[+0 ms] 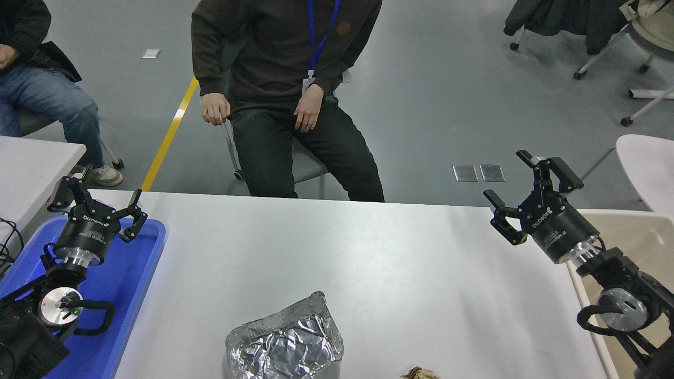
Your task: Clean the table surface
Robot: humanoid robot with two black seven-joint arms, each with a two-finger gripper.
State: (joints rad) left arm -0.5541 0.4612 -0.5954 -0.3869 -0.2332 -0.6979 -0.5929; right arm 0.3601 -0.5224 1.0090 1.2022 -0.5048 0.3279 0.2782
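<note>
The table surface [368,263] is a wide white-grey top filling the lower half of the head view. A crumpled piece of silver foil [284,345] lies on it near the front edge. A small brown scrap [419,373] shows at the bottom edge, right of the foil. My right gripper [513,181] hangs open over the table's far right corner, nothing between its fingers. My left gripper [97,197] stays parked, open, above the blue tray [131,284] at the left.
A person sits on a chair [303,166] just beyond the far edge, one hand on a thigh, the other at the chair's side. Another person sits at top left. A smaller white table [31,163] stands at left, a beige open bin at right.
</note>
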